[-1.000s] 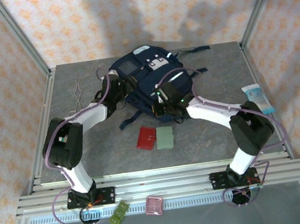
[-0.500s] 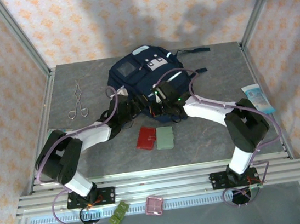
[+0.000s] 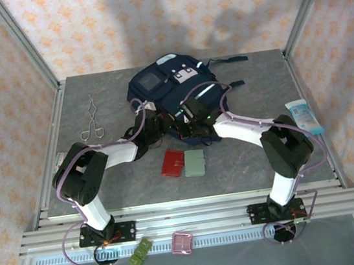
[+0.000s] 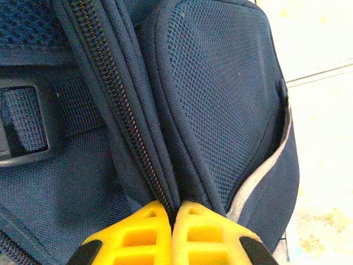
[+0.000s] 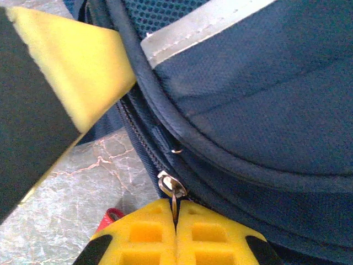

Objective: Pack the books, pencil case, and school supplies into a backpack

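Stage: opening the backpack (image 3: 164,85), nothing visibly packed | my left tool (image 4: 172,208) pinches its zip edge, fully closed | my right tool (image 5: 175,208) clamps the zipper pull (image 5: 172,190) | red case (image 3: 172,163) and green case (image 3: 195,163) lie unpacked on the worktop (image 3: 247,169)

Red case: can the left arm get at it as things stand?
Probably not yet: the left hand is shut on the backpack edge. The red case lies bare nearby.
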`<state>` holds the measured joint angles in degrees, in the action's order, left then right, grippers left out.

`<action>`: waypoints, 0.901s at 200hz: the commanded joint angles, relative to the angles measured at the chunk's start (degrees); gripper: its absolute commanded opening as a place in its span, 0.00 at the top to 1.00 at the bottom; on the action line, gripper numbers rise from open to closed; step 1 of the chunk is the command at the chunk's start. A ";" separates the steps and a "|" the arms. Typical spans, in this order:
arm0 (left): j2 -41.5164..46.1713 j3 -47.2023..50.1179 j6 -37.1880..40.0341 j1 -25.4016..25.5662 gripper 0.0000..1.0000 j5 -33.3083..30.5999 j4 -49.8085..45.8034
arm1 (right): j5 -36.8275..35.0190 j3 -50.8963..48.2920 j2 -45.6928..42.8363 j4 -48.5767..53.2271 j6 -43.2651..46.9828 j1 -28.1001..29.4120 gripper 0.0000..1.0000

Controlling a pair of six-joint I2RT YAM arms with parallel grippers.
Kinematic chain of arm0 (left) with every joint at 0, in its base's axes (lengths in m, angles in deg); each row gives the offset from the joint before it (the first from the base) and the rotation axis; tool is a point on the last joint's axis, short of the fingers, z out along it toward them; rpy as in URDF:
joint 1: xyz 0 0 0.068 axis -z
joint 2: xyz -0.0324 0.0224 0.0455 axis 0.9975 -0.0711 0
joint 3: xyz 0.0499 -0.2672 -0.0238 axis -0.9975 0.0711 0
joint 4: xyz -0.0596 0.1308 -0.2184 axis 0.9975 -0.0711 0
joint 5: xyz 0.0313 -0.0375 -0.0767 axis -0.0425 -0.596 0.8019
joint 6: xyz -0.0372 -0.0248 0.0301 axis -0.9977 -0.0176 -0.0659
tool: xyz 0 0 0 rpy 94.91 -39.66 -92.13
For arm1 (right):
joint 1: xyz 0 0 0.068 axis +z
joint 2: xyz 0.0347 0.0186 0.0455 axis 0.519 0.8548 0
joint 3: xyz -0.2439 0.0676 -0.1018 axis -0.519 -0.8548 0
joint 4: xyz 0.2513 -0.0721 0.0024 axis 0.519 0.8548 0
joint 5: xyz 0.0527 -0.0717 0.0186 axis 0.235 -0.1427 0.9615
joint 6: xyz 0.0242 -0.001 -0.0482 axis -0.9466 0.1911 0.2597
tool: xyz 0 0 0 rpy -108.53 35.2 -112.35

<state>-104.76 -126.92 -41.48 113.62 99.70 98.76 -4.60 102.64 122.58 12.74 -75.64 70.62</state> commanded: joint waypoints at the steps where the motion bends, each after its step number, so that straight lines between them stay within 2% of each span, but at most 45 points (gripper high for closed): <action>1: 1.47 -0.55 1.08 -2.38 1.00 -1.26 2.50 | -7.02 -0.25 -1.71 6.57 -1.13 -1.41 1.00; 74: 4.29 1.11 3.14 -6.34 1.00 0.19 0.90 | -16.65 -8.62 -10.06 9.39 -0.67 -10.78 1.00; 93: 3.80 0.05 3.88 -6.39 1.00 0.54 -0.21 | -16.96 -8.75 -10.99 8.71 -0.43 -11.49 1.00; 107: 3.05 -1.17 4.37 -6.44 1.00 0.67 -0.95 | -14.62 -8.73 -11.15 8.31 -0.03 -11.49 1.00; 124: 1.82 -3.61 5.46 -6.68 1.00 0.54 -2.44 | -10.73 -9.55 -12.44 7.10 0.70 -10.49 1.00; 144: -0.28 -7.61 6.96 -7.67 1.00 0.39 -5.06 | -8.22 -9.50 -14.05 5.93 1.54 -6.59 1.00; 180: -4.31 -16.47 9.91 -9.80 1.00 -0.67 -10.34 | -1.81 -6.54 -10.92 1.50 -1.08 -1.30 1.00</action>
<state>-106.57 -135.97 -35.54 106.15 104.00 88.31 -12.38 94.25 111.02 13.29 -75.24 65.59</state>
